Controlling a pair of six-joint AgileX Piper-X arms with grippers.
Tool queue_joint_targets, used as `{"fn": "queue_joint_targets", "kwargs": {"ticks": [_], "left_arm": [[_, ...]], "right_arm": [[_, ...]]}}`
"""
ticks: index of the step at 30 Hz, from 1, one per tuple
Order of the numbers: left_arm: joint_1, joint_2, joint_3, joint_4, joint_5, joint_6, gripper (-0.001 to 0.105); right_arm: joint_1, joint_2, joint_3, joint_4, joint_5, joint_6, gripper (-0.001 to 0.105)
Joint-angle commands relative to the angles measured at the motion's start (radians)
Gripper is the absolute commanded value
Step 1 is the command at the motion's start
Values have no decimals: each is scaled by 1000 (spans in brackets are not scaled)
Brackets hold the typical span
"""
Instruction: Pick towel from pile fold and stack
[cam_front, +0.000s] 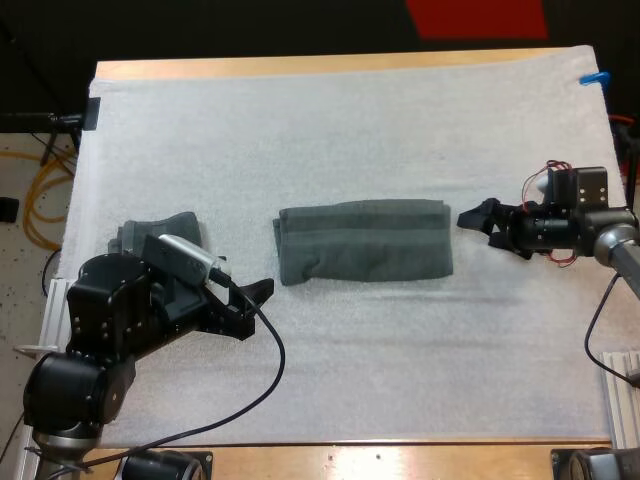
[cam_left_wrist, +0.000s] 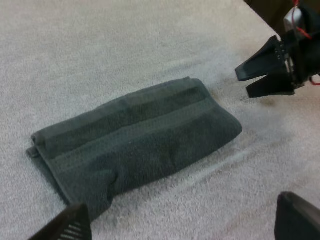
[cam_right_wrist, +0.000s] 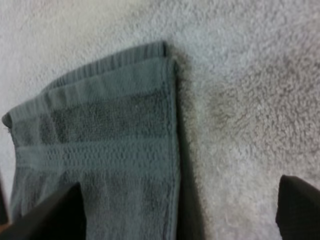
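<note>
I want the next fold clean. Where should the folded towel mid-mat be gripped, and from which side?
Probably its short ends: the folded towel lies flat, stretched left to right. The right pincer is open just off its right end, the left pincer open by its near left corner, so each could come in low from its own side and pinch the layered edge.

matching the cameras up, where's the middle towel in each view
High: towel in the middle of the mat, right tool near its end.
Left wrist: towel, with the right tool beyond its far end.
Right wrist: towel's end, by that tool's fingers.
Shared landmark: the right tool.
</note>
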Motion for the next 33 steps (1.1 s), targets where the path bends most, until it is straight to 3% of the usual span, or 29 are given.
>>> {"fn": "queue_joint_targets", "kwargs": {"ticks": [1, 15, 27, 28, 31, 33], "left_arm": [[-1, -1, -4, -5, 13, -11, 72], [-1, -1, -4, -5, 13, -18, 72], [-1, -1, -4, -5, 13, -18, 72], [-1, -1, -4, -5, 13, -18, 72], [-1, -1, -4, -5, 26, -18, 72], [-1, -1, -4, -5, 41, -18, 72]], "right_arm": [[1, 7, -12, -17, -28, 5, 75], [133, 173, -96, -19, -66, 58, 75], [197, 210, -102, -16, -133, 69, 73], [197, 210, -102, -12, -129, 67, 71], [197, 210, -102, -10, -118, 66, 47], [197, 205, -102, -5, -120, 66, 12]]}}
